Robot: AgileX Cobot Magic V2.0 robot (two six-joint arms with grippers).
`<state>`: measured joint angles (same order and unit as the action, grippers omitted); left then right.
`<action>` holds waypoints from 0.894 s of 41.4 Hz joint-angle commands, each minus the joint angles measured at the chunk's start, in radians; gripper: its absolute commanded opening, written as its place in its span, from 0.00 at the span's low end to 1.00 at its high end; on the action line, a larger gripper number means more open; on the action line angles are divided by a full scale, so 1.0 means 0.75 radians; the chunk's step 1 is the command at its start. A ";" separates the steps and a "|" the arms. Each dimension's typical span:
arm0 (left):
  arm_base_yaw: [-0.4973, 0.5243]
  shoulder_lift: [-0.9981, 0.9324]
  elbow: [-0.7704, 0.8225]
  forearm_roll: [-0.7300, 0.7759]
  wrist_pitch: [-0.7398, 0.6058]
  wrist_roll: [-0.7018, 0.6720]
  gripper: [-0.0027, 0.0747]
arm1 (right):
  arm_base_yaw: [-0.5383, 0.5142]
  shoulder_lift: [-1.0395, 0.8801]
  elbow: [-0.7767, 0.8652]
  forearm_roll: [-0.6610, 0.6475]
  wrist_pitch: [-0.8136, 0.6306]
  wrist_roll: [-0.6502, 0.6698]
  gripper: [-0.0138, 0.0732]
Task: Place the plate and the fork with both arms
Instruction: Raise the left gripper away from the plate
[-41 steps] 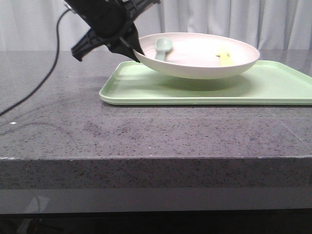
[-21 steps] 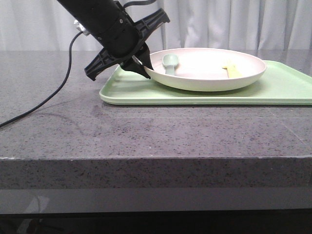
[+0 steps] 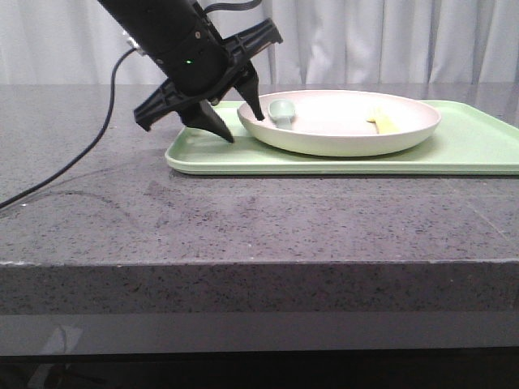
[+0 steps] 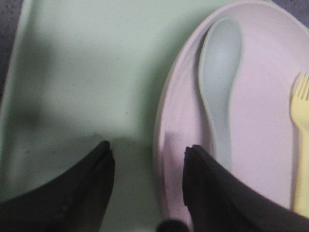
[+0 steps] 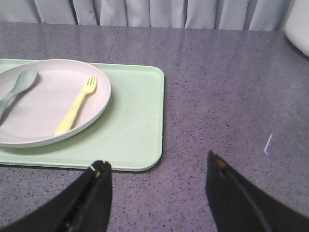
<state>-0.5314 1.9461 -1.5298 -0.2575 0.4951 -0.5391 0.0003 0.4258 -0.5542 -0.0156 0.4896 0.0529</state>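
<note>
Grey stone table (image 3: 243,227), pale curtains behind. The plate (image 3: 340,130) sits on the green tray (image 3: 454,154), fork (image 5: 77,104) and spoon (image 4: 219,96) lying in it. Left gripper (image 3: 235,113) straddles the rim, jaws spread, releasing. Right gripper (image 5: 157,193) hangs wide, empty, beside the tray. Next, I'd say: lift clear without nudging.

Front camera sat low at table (image 3: 243,227) edge height, facing forward, left wrist camera hung very close over the plate (image 4: 270,121) rim and tray (image 4: 96,72), right wrist camera looked from farther back, all three shared plate and tray.
</note>
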 commanded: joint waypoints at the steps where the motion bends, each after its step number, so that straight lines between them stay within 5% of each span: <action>1: -0.008 -0.151 -0.047 0.145 0.007 0.006 0.48 | -0.004 0.019 -0.043 -0.018 -0.110 -0.010 0.68; 7: 0.003 -0.280 -0.047 0.291 0.073 0.124 0.48 | -0.004 0.019 -0.043 -0.018 -0.110 -0.010 0.68; 22: 0.028 -0.690 -0.022 0.252 0.391 0.779 0.48 | -0.004 0.019 -0.043 -0.018 -0.110 -0.010 0.68; 37: 0.193 -1.205 0.498 -0.067 0.219 1.092 0.48 | -0.004 0.019 -0.043 -0.018 -0.111 -0.010 0.68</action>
<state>-0.4149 1.1296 -1.2121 -0.2426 0.7538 0.2398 0.0003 0.4258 -0.5542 -0.0156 0.4896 0.0529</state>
